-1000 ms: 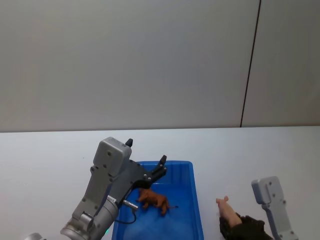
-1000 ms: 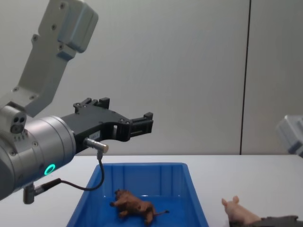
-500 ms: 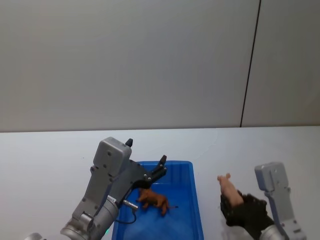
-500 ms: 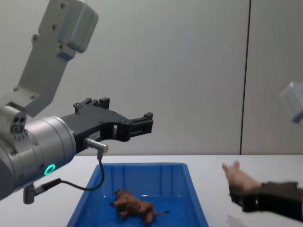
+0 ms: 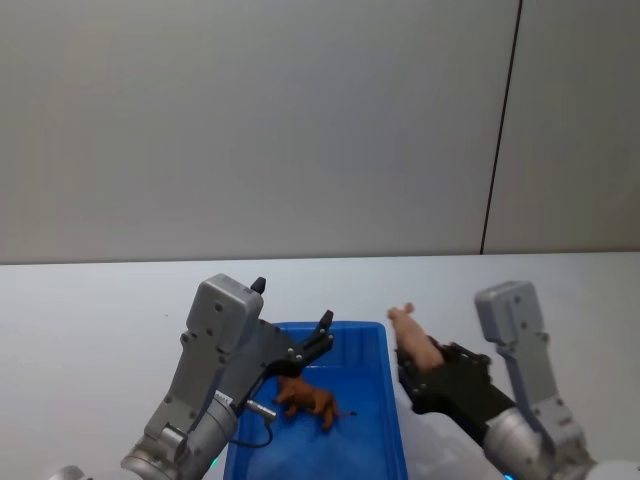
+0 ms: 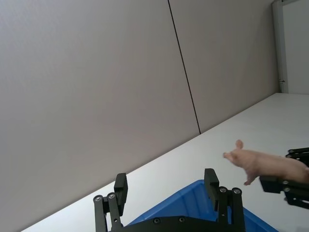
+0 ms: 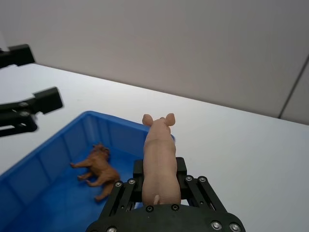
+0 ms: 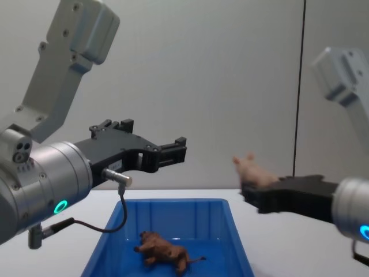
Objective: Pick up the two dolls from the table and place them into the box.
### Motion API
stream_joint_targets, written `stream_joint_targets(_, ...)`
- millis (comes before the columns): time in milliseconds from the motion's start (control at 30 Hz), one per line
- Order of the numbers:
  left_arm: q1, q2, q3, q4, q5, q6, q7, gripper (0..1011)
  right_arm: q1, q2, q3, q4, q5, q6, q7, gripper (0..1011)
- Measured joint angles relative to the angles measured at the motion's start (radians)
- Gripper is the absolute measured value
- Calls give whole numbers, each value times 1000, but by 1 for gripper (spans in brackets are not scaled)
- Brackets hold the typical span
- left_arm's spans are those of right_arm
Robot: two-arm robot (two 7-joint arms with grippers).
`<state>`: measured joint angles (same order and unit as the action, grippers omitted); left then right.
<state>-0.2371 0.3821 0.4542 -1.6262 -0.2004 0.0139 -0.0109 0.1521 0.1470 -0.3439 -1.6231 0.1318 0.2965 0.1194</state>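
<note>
A pale pink pig doll hangs in the air by the right rim of the blue box, with my right gripper shut on its body. The pig points its snout away from the wrist, over the box's corner. In the chest view the pig rides above the right gripper. A reddish-brown lion doll lies on the box floor. My left gripper hovers open and holding nothing above the box's left half, over the lion.
The white table stretches wide on both sides of the box. A plain grey wall with a dark vertical seam stands behind the table.
My right gripper has lifted the pig off the table at the right and carried it up and left to the box's right rim. The left arm and the lion have not moved.
</note>
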Motion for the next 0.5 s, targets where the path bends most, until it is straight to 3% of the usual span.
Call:
stream_joint_targets(367, 0, 0, 0, 0, 0, 0, 0, 1002, 91, -62, -23, 80, -11, 58, 115, 386)
stream_joint_targets(500, 0, 0, 0, 0, 0, 0, 0, 1002, 125, -85, -30, 118, -12, 80, 146, 518)
